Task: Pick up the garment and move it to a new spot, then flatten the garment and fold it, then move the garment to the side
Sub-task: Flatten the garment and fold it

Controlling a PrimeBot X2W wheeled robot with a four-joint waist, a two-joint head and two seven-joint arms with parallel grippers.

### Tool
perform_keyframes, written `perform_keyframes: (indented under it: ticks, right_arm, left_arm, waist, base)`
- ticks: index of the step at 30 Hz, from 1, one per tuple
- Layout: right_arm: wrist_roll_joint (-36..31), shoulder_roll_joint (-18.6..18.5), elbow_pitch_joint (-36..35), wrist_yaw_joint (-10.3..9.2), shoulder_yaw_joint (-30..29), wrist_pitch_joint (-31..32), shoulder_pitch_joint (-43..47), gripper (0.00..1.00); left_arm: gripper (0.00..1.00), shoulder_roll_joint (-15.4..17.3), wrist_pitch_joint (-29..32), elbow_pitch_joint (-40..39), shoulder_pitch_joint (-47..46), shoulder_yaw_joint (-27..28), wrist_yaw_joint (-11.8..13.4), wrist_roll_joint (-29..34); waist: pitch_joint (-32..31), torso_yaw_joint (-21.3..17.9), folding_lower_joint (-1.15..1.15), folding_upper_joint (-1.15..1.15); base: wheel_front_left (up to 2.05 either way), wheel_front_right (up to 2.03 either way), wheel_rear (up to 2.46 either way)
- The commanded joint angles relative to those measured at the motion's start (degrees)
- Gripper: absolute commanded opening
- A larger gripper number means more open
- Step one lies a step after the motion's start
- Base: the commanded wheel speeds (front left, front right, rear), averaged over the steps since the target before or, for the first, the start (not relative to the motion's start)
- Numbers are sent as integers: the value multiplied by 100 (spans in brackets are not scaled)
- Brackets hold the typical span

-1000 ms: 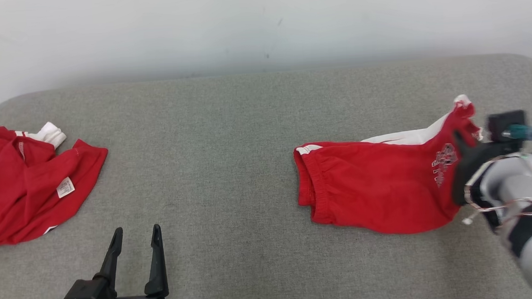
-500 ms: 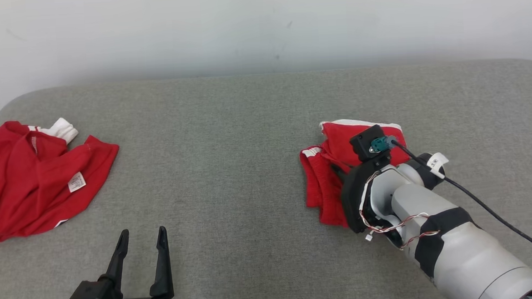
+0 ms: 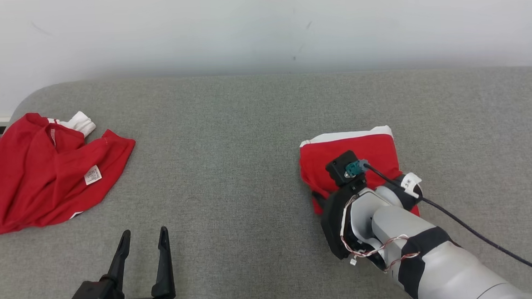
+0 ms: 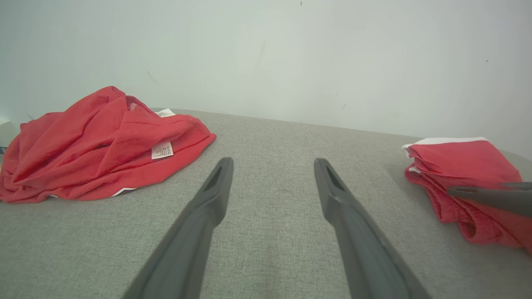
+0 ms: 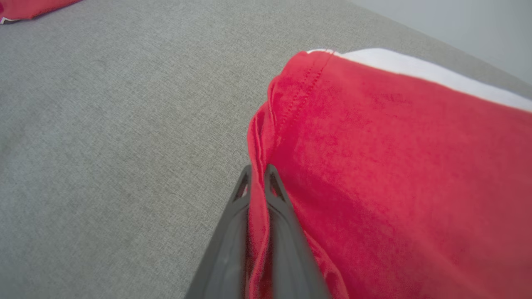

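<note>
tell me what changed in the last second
The right tool, shut on an edge of the shorts, swept that edge from the right across to the left, folding the shorts in half. It has not let go. The left tool stayed open and still, and the shirt lay unchanged; the camera shifted slightly.

folded garment (image 3: 357, 147): under right forearm (image 3: 402, 233) | left claw (image 3: 144, 230): spread | crumpled red garment (image 3: 35, 184): far left

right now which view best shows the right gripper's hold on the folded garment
The right wrist view: the right gripper is shut on a red edge of the folded garment, cloth between its fingers. In the head view the wrist hides the grip; the left wrist view shows one dark finger from the side.
</note>
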Motion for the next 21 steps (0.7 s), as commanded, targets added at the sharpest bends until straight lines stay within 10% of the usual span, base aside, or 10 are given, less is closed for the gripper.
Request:
perform_keyframes:
  ticks: [1,3,17,18,20,21]
  right_arm:
    - [0,35,14,-16,23,20,107,0]
    - [70,41,5,-16,-33,-36,125,100]
    - [347,-752,-187,-16,-957,-1446,289,100]
    - [269,-800,-78,-16,-977,-1509,344,89]
    - [131,-828,98,-16,-972,-1641,475,0]
    - [61,-801,162,-16,-948,-1690,546,0]
  left_arm:
    - [100,-1,-6,-5,65,3,22,-26]
    - [100,-2,-6,-3,76,9,22,-26]
    - [100,-2,-6,13,102,44,2,-5]
    - [100,-2,-6,18,89,30,-1,-19]
    - [100,-2,-6,27,69,-2,6,-36]
    - [100,-1,-6,27,59,-10,6,-44]
  waist:
    - [-23,-3,0,0]
    - [-44,-17,0,0]
    - [-169,-194,0,0]
    - [-167,-194,0,0]
    - [-159,-190,0,0]
    - [-148,-190,0,0]
  base:
    - [0,0,0]
    - [0,0,0]
    - [0,0,0]
    - [0,0,0]
    - [0,0,0]
    - [0,0,0]
